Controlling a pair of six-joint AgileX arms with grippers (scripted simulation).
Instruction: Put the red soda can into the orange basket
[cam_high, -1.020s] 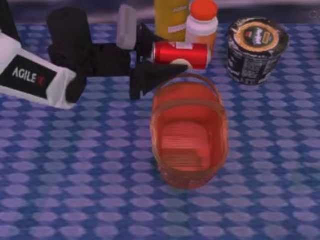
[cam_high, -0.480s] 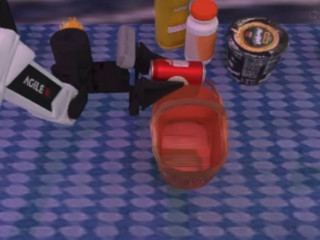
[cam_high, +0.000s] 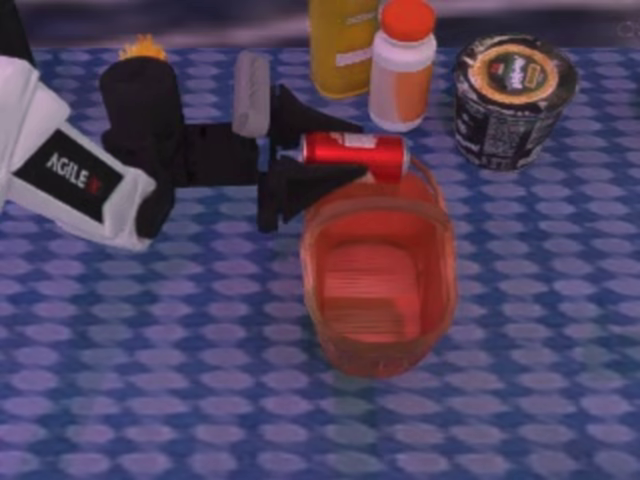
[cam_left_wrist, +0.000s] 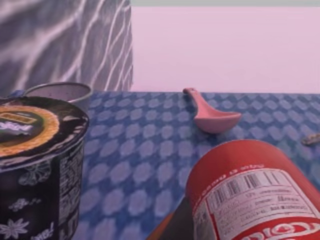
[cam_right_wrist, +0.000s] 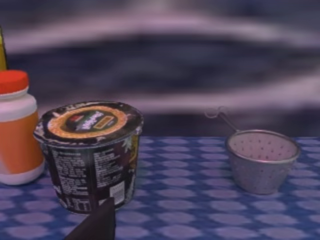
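The red soda can (cam_high: 355, 156) lies on its side between the two black fingers of my left gripper (cam_high: 345, 150), just over the far end of the orange basket (cam_high: 446, 250). It sits lower than the fingers, which stand slightly apart from it, so the gripper looks open. In the left wrist view the red soda can (cam_left_wrist: 250, 195) fills the near corner, its barcode label showing. The basket's inside holds nothing. My right gripper (cam_right_wrist: 100, 225) is out of the top view and shows only as a dark part in the right wrist view.
A yellow bottle (cam_high: 340, 45), a white bottle with an orange cap (cam_high: 402, 65) and a black cup-noodle tub (cam_high: 515, 95) stand along the far edge behind the basket. A pink spoon (cam_left_wrist: 210, 117) and a metal strainer (cam_right_wrist: 262, 160) lie farther off.
My left arm carried the can from beside the bottles toward the basket's far end. In the last half second the gripper stayed put while the can sank slightly between the fingers.
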